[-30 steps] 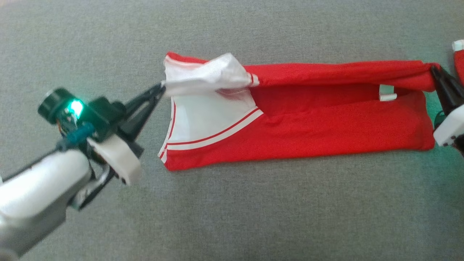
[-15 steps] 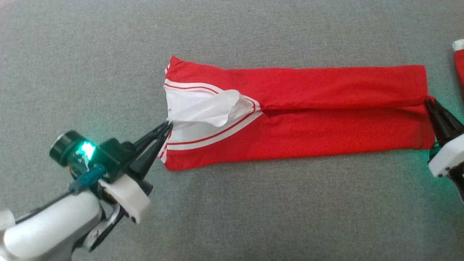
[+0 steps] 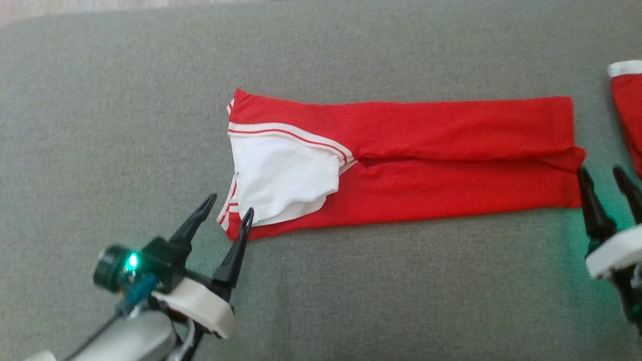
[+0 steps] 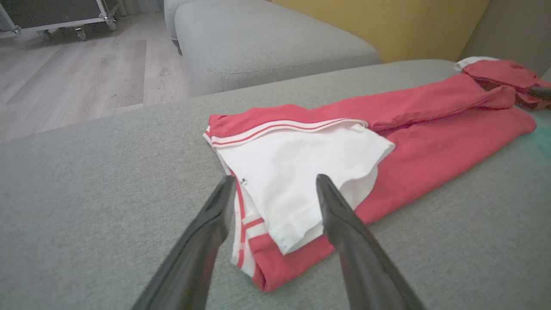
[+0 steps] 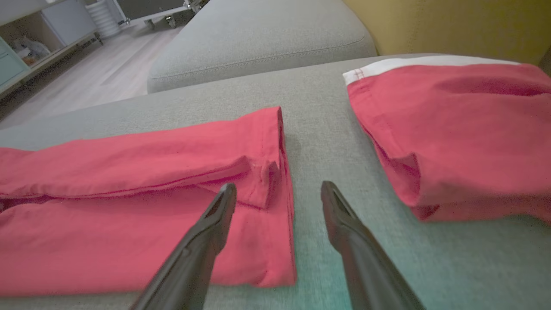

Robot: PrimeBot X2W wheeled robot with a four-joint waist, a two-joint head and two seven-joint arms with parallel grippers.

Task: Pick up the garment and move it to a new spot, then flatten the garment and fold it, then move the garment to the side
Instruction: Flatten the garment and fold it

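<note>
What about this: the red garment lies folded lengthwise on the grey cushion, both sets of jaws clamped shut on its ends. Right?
Not the jaws: both sets stand open, holding nothing, as each wrist view shows. The garment does lie folded lengthwise on the grey cushion.

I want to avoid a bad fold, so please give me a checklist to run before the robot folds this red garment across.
1. Left fingers open, holding nothing: ok.
2. Right fingers open, holding nothing: ok.
3. Garment lies as one long strip on the cushion: ok.
4. Right end smooth: not ok, a small bunch sits there.
5. Other red garment apart from the strip: ok.
6. Hidden lower layers flat: cannot tell.
</note>
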